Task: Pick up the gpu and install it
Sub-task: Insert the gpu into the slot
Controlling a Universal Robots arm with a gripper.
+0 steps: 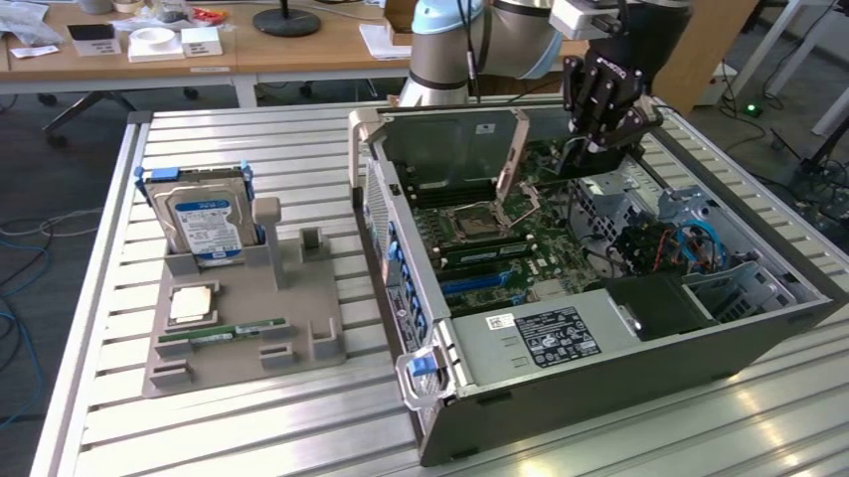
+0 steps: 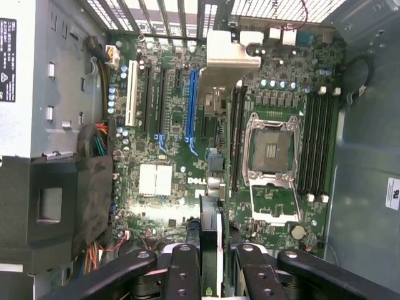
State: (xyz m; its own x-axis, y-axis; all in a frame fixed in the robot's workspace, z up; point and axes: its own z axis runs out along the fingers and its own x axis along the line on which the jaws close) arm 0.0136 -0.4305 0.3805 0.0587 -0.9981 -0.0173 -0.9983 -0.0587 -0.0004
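Aloft, tool point(image 1: 607, 129) pinching gpu point(image 2: 212, 231) edge-on, well above motherboard point(image 2: 270, 206), case point(image 1: 597, 383) side open

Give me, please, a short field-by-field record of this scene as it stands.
gripper: shut on the gpu, above the open computer case
gpu: edge-on between the fingers, above the motherboard, not seated
long blue slot: empty
tray: on the exterior view's left, outside the case
on tray: hard drive upright, memory stick standing on its long edge
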